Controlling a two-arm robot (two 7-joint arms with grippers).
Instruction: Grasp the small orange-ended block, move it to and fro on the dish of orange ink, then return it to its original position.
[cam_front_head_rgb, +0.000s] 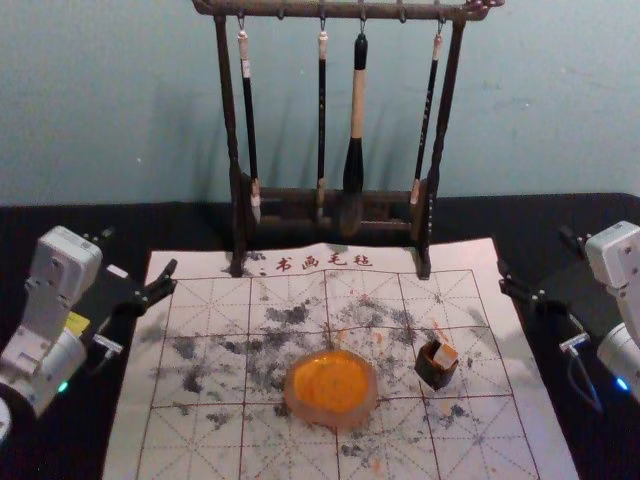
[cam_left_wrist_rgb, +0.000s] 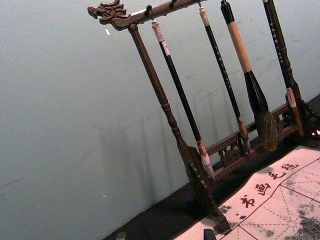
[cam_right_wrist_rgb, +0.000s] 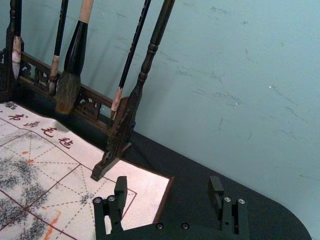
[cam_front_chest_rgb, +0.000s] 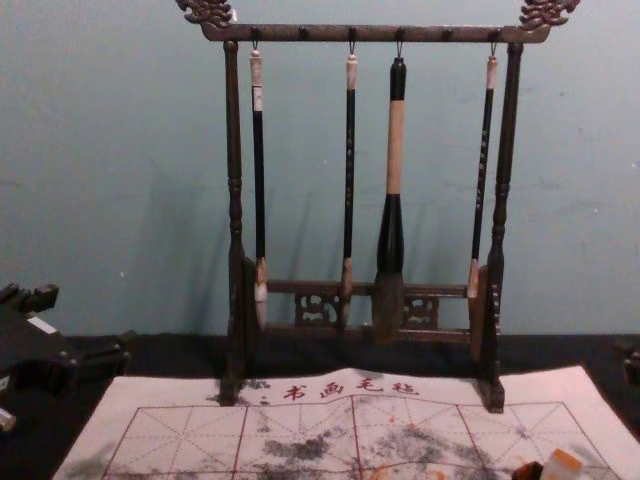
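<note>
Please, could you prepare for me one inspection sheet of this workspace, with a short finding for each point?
Surface: mat flat overall, with dark stains and orange marks.
Job's things: block stands in a dark holder, orange end up; dish holds orange ink, left of it.
Clutter: nothing seen among the job's things.
Grippers: left end effector open beside the mat's left edge; right end effector open near its right edge; both hold nothing.
Cables: grey loop by the right arm, off the mat.
Surroundings: rack with four hanging brushes; wall behind.
</note>
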